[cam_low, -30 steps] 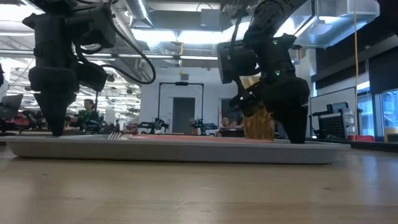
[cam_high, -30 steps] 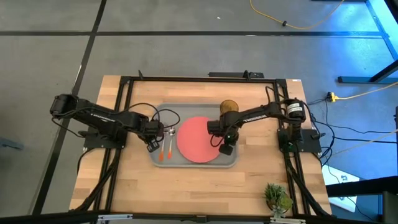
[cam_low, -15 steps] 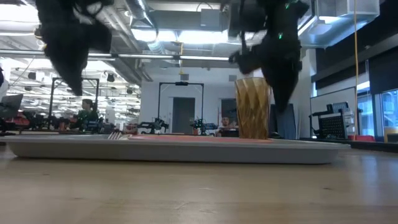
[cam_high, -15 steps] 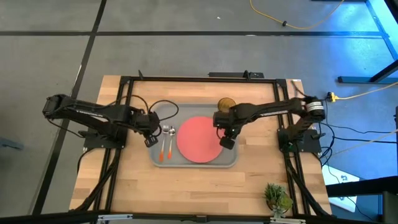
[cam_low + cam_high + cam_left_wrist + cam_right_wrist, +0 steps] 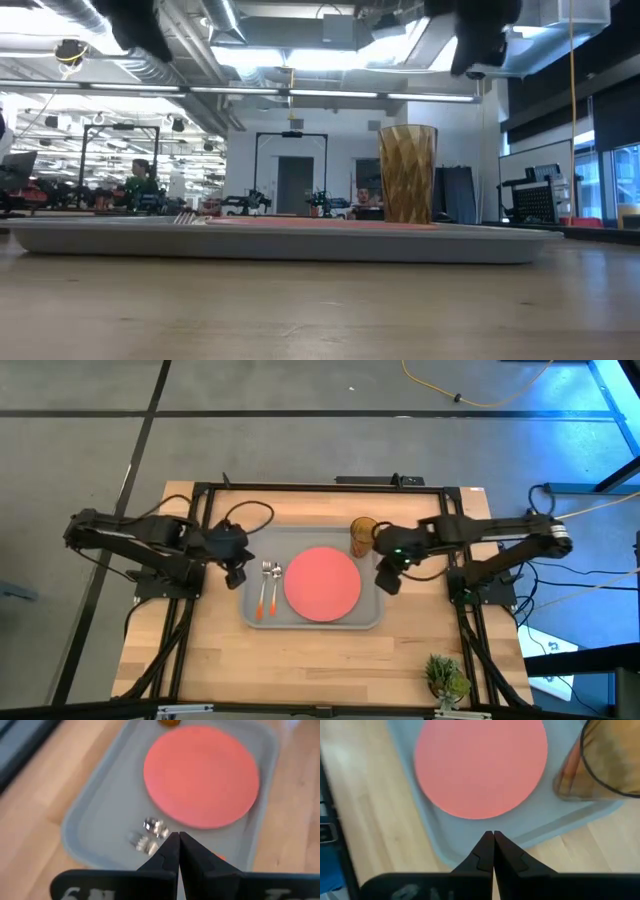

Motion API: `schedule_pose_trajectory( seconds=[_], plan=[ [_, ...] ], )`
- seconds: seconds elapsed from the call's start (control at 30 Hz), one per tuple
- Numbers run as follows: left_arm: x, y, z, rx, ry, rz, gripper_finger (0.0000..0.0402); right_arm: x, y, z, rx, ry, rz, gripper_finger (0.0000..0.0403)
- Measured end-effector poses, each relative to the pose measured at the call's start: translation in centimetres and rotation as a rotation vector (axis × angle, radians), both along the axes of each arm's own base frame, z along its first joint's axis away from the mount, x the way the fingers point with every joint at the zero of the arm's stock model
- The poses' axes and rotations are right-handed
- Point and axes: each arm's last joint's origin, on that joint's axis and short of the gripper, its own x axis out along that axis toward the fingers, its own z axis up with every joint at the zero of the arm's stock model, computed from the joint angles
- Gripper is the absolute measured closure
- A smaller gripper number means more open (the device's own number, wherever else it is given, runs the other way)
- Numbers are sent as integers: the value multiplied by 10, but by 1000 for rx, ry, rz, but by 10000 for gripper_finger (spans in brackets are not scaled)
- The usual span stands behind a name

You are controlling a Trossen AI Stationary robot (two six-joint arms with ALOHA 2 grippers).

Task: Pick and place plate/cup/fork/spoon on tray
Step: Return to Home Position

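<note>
Now the tray [image 5: 312, 619] lies at the middle of the table [image 5: 300, 670], and all four pieces are on it. The plate [image 5: 322, 583] sits flat near the tray's centre. The cup [image 5: 363, 537] stands upright in the tray's far right corner, just beside the plate's rim but apart from it; in the low view its ribbed amber wall [image 5: 407, 173] rises well above the tray's edge [image 5: 280, 244]. The fork [image 5: 265, 587] and spoon [image 5: 275, 587] lie side by side on the tray's left part, between the plate and the left rim, metal ends toward the far side and orange handles toward the near side (the fork on the left, the spoon on the right).

The left gripper [image 5: 236, 571] hangs over the tray's left rim, just beside the cutlery. Its wrist view shows the fingers [image 5: 167, 857] pressed together with nothing between them, the metal ends of the cutlery [image 5: 149, 836] and the plate [image 5: 201, 775] beyond.

The right gripper [image 5: 387, 577] hangs over the tray's right rim, near the cup and touching nothing. Its fingers [image 5: 485, 851] are likewise closed on nothing, with the plate [image 5: 480, 765] and cup [image 5: 605, 765] ahead.
</note>
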Motion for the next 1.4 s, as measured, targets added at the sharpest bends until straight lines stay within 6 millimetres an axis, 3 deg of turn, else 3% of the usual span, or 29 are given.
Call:
schedule_pose_trajectory(
  seconds=[0.17, 0.33, 0.63, 0.77, 1.0, 1.27, 1.4],
  plan=[
    [-9, -1, 29, 37, -102, -53, 401, -24, 5, 26, -47, -129, 55, 398],
    [-30, 2, 62, 64, -241, -93, 401, -56, 1, 54, -165, -289, 125, 398],
    [-101, 14, 86, 102, -493, -71, 401, -133, -6, 101, -302, -674, 172, 398],
    [-130, 19, 75, 100, -572, -60, 402, -160, -8, 95, -306, -771, 170, 398],
    [-162, 26, 43, 87, -725, 1, 402, -189, -11, 59, -256, -927, 109, 398],
    [-183, 29, 14, 88, -878, 5, 401, -204, -12, 17, -225, -1067, 72, 398],
    [-178, 28, 7, 104, -883, 9, 401, -206, -11, -3, -212, -1131, 75, 398]
  ],
)
